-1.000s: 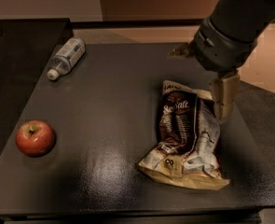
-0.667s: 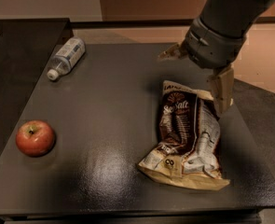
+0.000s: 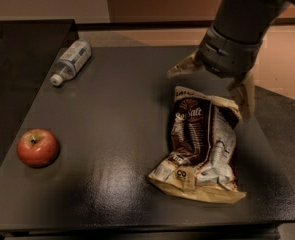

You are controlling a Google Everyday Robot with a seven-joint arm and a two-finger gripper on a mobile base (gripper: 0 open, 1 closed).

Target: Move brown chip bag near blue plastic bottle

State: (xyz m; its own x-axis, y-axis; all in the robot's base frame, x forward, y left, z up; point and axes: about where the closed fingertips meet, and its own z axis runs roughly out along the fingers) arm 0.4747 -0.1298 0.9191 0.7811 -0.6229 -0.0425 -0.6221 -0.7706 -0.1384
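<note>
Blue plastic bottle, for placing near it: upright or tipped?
Tipped: blue plastic bottle lies on its side. Gripper, open, over the brown chip bag's far end.

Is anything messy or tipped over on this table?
Yes, a little. The blue plastic bottle lies on its side at the far left of the table. The brown chip bag lies flat and crumpled. The gripper hangs open above the bag's far end. Nothing has spilled.

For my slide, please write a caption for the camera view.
Open gripper over brown chip bag; blue plastic bottle lies far left.
</note>
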